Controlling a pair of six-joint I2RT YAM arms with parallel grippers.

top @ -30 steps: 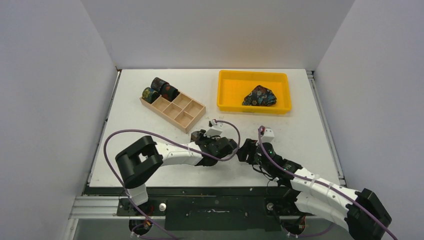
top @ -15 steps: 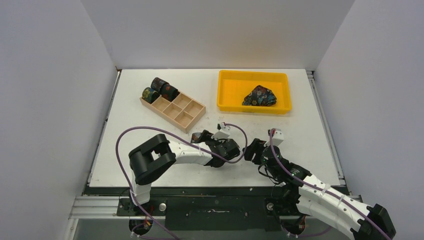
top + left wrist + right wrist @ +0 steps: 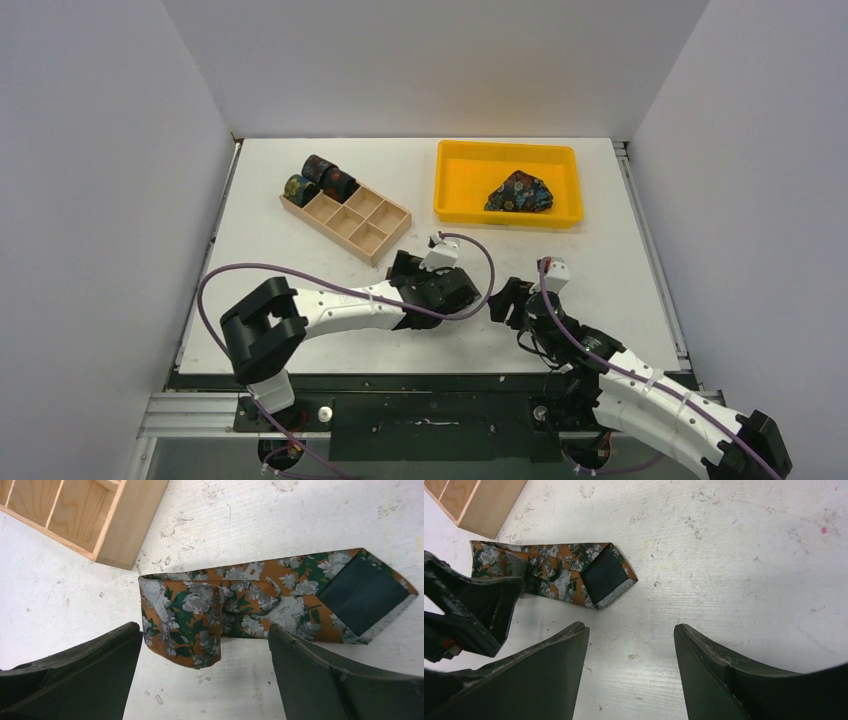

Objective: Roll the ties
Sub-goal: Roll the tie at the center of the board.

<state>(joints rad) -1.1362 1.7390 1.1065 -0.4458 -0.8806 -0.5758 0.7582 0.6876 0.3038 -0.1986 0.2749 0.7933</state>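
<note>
An orange-brown tie (image 3: 240,605) with grey flowers and green leaves lies flat on the white table. Its left end is folded over into a loose loop and its pointed tip shows the dark lining (image 3: 365,592). My left gripper (image 3: 204,630) stands open just short of the folded end, holding nothing. In the right wrist view the same tie (image 3: 559,572) lies up and left of my open right gripper (image 3: 630,627), which is empty. From above, the left gripper (image 3: 440,290) and right gripper (image 3: 505,300) sit close together and hide the tie.
A wooden compartment box (image 3: 365,225) stands behind the left gripper, with three rolled ties (image 3: 318,178) at its far end. Its corner (image 3: 125,525) is close to the tie. A yellow tray (image 3: 460,195) at the back right holds a bunched blue floral tie (image 3: 520,192).
My left gripper has opened wide and let go of the tie. The left arm's elbow swung in, then out past where it began. The right gripper shifted slightly right and then held.
</note>
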